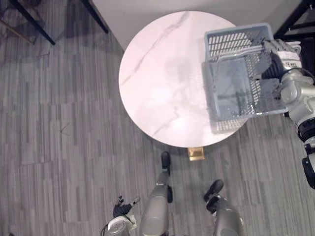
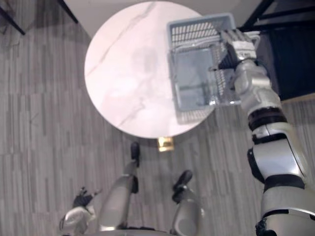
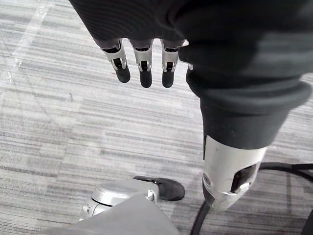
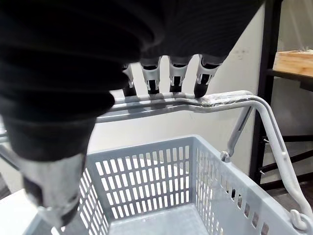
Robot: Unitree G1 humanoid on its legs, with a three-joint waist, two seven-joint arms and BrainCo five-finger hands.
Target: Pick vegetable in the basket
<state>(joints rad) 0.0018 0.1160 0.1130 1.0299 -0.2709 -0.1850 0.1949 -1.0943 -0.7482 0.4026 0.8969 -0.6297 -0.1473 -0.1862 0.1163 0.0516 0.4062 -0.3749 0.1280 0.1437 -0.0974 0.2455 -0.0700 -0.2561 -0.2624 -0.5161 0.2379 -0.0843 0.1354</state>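
Hanging low at the robot's left side, the left hand (image 1: 122, 208) is over the grey striped carpet (image 1: 59, 123). In its wrist view its fingers (image 3: 143, 63) point straight out, relaxed, with nothing between them and the thumb.

Further out stands a round white marble bench (image 1: 157, 73), with a small brass-coloured foot (image 1: 196, 153) showing under its near edge.

At the bench's right edge is the grey plastic basket (image 1: 237, 41). Its near-right corner reaches out past the rim, over the carpet. Its slatted walls stand around a bare grey floor, and a latticed shadow falls on the marble just nearer the robot. Whether the basket's base touches the bench cannot be told.

The right hand (image 2: 239, 49) comes in from the right and sits at the top of the basket. In the right wrist view its fingers (image 4: 177, 74) are curled over the two grey wire handles (image 4: 205, 105), which are brought together above the basket, and the thumb sits below them, so the hand has the handles in its grip.

Beyond the basket, at the far right, stands a black metal frame (image 4: 268, 73) carrying a wooden shelf (image 4: 294, 61). At the far left, dark furniture legs (image 1: 30, 20) stand on the carpet.
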